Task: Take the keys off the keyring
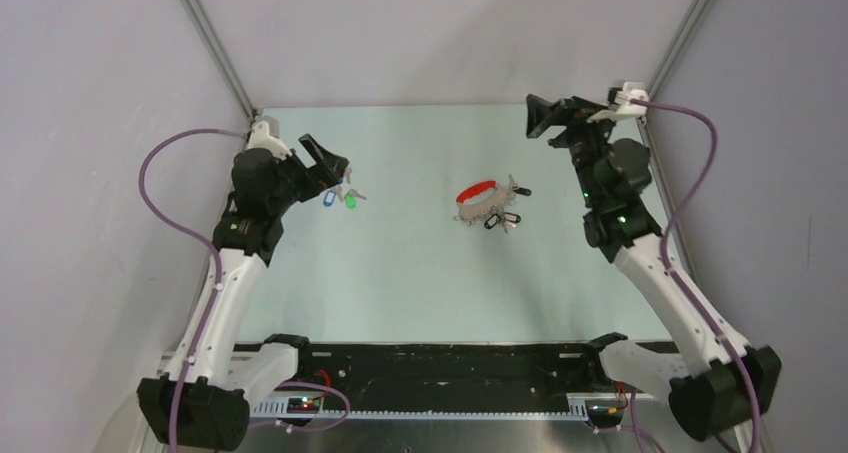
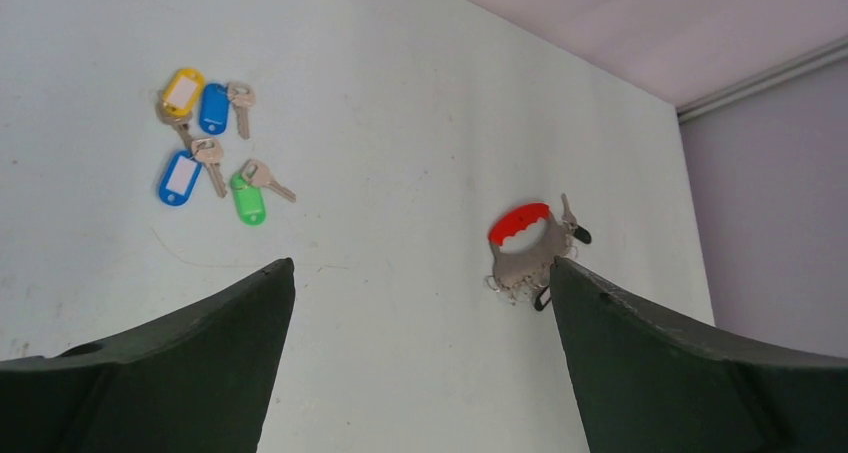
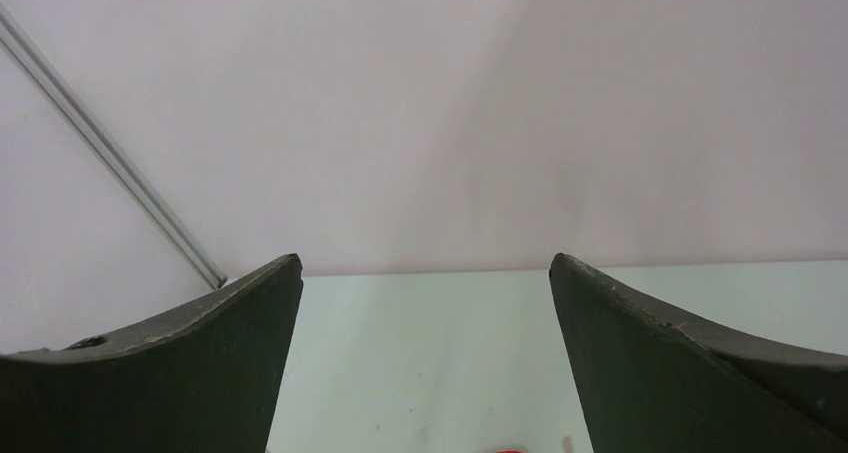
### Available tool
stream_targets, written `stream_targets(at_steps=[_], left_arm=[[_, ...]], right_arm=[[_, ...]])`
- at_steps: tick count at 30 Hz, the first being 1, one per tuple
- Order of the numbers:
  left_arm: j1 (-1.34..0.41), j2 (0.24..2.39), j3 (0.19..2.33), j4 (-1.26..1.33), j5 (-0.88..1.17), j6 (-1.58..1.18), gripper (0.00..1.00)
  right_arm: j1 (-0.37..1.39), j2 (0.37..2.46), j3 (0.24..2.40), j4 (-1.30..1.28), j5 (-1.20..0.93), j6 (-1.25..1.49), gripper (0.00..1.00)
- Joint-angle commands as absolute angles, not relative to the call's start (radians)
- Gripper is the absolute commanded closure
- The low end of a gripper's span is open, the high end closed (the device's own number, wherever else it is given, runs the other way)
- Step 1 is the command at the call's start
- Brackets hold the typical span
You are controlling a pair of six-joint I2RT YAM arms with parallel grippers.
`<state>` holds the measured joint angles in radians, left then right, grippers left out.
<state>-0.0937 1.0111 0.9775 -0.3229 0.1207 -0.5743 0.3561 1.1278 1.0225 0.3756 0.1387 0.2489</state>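
Note:
The keyring with its curved red strap (image 1: pixel 477 189) lies near the table's middle, a bunch of silvery keys with black tags (image 1: pixel 492 214) gathered beside it. In the left wrist view the red strap (image 2: pixel 520 222) and the keys (image 2: pixel 522 269) sit close to my right finger. My left gripper (image 1: pixel 333 163) is open and empty, raised at the left. My right gripper (image 1: pixel 540 116) is open and empty, raised at the far right, away from the bunch. Only a sliver of red (image 3: pixel 508 450) shows at the bottom of the right wrist view.
A separate cluster of keys with yellow, blue and green tags (image 1: pixel 340 196) lies under my left gripper; it shows at the upper left of the left wrist view (image 2: pixel 212 145). Grey walls enclose the table on three sides.

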Motion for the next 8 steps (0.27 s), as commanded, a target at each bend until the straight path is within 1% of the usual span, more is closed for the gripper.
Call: stream_targets(at_steps=[1, 4, 8], left_arm=[[-0.100, 0.929, 0.967, -0.282, 0.186, -0.510, 0.00], [-0.101, 0.900, 0.950, -0.268, 0.198, -0.511, 0.00], [-0.100, 0.909, 0.950, -0.256, 0.242, -0.527, 0.00]], right_arm=[[0.353, 0.971, 1.014, 0.250, 0.205, 0.150, 0.01], [0.351, 0.869, 0.923, 0.267, 0.227, 0.134, 0.01], [0.349, 0.802, 0.869, 0.264, 0.256, 0.124, 0.01]])
